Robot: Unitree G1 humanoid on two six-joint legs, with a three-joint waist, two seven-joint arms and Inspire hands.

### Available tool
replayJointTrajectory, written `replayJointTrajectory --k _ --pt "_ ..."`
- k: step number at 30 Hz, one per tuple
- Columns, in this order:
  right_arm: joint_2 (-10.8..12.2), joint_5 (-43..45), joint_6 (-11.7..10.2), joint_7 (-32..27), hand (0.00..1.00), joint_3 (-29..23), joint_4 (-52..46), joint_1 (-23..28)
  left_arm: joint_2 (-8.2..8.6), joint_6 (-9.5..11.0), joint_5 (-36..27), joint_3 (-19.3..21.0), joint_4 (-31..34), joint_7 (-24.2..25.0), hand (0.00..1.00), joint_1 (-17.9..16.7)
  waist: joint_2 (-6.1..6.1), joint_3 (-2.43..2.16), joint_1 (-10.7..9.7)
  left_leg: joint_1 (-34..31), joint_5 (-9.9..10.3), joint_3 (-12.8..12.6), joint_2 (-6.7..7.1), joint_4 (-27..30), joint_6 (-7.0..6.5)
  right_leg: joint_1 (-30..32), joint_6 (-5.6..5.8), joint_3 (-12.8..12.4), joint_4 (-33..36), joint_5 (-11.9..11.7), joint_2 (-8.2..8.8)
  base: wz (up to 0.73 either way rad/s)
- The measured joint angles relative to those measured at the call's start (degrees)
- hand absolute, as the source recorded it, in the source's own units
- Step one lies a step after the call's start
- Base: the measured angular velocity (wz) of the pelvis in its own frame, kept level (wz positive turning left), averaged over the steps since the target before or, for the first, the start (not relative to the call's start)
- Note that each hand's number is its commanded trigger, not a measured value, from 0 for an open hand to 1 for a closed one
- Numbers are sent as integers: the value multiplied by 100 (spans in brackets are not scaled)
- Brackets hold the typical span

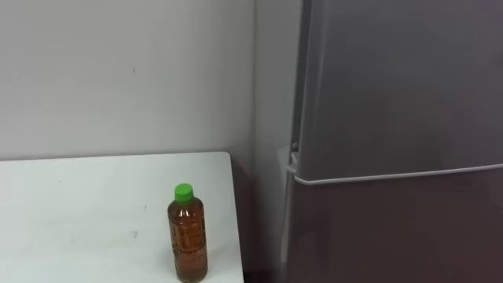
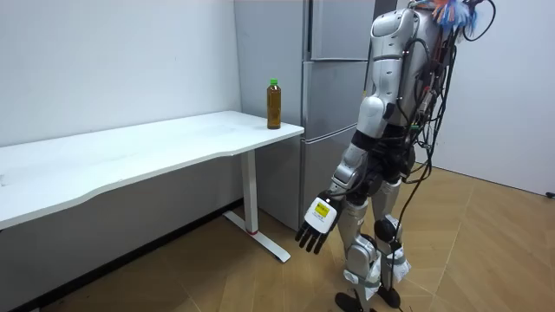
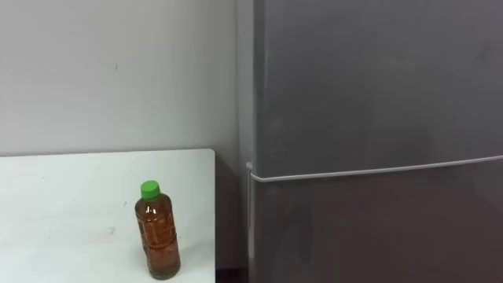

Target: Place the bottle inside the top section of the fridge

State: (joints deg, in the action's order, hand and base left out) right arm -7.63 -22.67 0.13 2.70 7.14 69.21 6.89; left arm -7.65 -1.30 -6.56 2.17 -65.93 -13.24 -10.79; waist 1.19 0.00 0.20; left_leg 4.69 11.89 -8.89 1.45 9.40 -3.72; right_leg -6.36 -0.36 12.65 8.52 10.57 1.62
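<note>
A bottle (image 1: 187,236) of amber drink with a green cap stands upright on the white table (image 1: 78,212), close to its right edge and the corner nearest the fridge. The grey fridge (image 1: 401,86) is just right of the table, all three doors shut; a pale seam (image 1: 393,174) parts each door from the next. In the room view I stand before the fridge (image 2: 334,52), a step from the bottle (image 2: 274,104). My left hand (image 2: 316,227) hangs low at my side, fingers relaxed and open, holding nothing.
The table (image 2: 130,152) runs long toward the room view's left along a plain white wall. A narrow dark gap (image 1: 255,228) separates the table's edge from the fridge. Wooden floor (image 2: 486,251) lies open around me.
</note>
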Motion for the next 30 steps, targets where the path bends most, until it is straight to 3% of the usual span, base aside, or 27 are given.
replayJointTrajectory --k 16,23,30 --pt "34 -216 22 103 0 -297 70 73 6 -2 -293 141 33 -240 0 -31 -63 -12 -11 16 10 33 14 15 -6 -58 7 25 -59 -5 1 1" --pt "18 -163 75 129 0 -647 66 98 12 -4 -787 776 325 -388 0 -32 -191 -5 -2 19 26 52 16 16 -8 -66 7 15 -53 -4 2 0" --pt "-79 0 82 218 0 -794 -16 162 -27 54 -1585 1354 1189 -675 0 -105 -242 0 1 122 27 73 29 16 -9 -168 12 17 -61 5 7 -1"
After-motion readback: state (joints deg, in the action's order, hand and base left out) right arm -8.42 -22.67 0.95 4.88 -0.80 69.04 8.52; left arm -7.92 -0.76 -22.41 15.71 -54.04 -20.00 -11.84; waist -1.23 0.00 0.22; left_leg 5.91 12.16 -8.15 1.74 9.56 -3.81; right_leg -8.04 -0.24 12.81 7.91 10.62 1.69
